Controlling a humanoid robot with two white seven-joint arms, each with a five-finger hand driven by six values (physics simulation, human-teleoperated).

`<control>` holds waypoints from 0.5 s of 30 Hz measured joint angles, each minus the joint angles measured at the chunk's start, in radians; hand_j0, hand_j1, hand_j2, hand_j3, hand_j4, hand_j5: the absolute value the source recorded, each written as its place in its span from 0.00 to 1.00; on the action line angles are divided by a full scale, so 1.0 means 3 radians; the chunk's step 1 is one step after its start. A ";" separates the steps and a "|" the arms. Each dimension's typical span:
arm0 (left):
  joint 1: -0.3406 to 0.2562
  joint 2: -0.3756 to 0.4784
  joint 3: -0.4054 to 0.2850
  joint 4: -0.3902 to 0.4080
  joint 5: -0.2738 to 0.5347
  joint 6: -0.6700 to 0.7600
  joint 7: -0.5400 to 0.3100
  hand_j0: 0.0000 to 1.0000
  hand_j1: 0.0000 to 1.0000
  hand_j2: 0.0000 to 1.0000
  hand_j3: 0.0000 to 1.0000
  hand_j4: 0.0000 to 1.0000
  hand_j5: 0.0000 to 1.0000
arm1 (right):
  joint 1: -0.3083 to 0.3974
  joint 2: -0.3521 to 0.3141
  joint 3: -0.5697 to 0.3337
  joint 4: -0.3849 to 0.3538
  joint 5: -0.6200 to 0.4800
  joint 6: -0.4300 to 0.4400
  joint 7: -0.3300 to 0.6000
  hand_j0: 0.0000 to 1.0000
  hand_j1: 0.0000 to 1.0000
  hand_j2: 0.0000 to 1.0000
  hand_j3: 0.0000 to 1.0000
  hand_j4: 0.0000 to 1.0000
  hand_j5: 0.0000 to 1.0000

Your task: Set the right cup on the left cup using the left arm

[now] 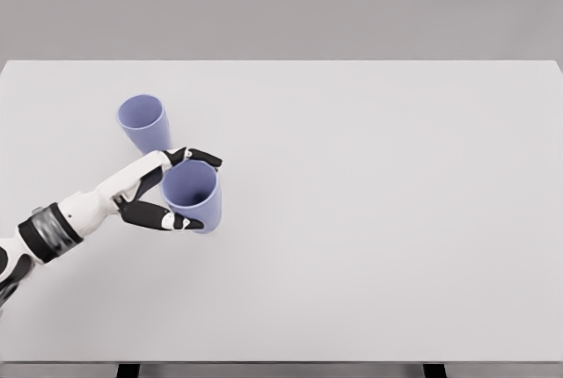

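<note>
Fingers (195, 157) of the left hand (163, 192) wrap the right cup (192, 195) near its rim; it looks light, stiff, maybe slippery. Left cup (143, 121) waits nearby.

Two cups show: one cup (142, 121) stands farther back, the other cup (193, 195) nearer. One table (396, 220) carries them. One arm (75, 215) with one hand (163, 192) is visible.

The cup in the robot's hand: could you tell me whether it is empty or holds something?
Empty. The held cup shows only bare blue interior through its open mouth, with the left hand wrapped around its side.
</note>
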 measured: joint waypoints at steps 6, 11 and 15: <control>-0.0148 0.0118 0.0013 -0.0024 0.0105 0.0010 0.0003 0.69 0.69 0.69 0.69 0.69 0.69 | 0.0000 0.0000 0.0000 0.0000 0.0000 0.0000 0.0000 1.00 1.00 1.00 1.00 1.00 1.00; -0.0179 0.0185 0.0015 -0.0026 0.0172 0.0012 0.0004 0.69 0.69 0.69 0.69 0.69 0.69 | 0.0000 0.0000 0.0000 0.0000 0.0000 0.0000 0.0000 1.00 1.00 1.00 1.00 1.00 1.00; -0.0189 0.0207 0.0017 -0.0027 0.0205 0.0013 0.0003 0.67 0.67 0.67 0.67 0.67 0.67 | 0.0000 0.0000 0.0000 0.0000 0.0000 0.0000 0.0000 1.00 1.00 1.00 1.00 1.00 1.00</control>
